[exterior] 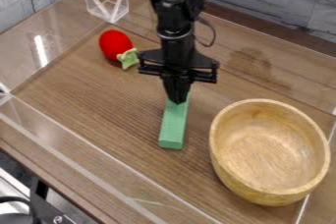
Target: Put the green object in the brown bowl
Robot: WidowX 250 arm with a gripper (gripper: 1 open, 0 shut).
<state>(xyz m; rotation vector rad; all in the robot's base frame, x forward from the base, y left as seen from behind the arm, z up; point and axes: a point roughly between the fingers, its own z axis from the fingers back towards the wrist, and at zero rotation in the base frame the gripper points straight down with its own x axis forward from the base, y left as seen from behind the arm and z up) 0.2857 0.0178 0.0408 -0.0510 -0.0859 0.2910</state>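
On the wooden tabletop (92,95), just left of the big bowl, the green bar (175,126) lies flat — long, plain, running roughly front to back, its far end tucked under the tip of the gripper (179,96). The black arm (172,12) drops in from the top of the view and points straight down, and its jaws are pinched right together, narrowing to one dark tip above the bar's far end. Nothing shows between them — the bar looks to be flat on the wood rather than carried, though whether the tip touches it is hard to say from this angle.

Over to the right sits the brown bowl (272,150), a thick-rimmed wooden round with visible grain, empty inside, close beside the bar but not touching it. Back on the left, behind the arm, there's the red strawberry toy (116,44) with a small green leaf piece (130,59) at its near side, well clear of the bowl. A transparent wall (79,159) edges the front of the workspace
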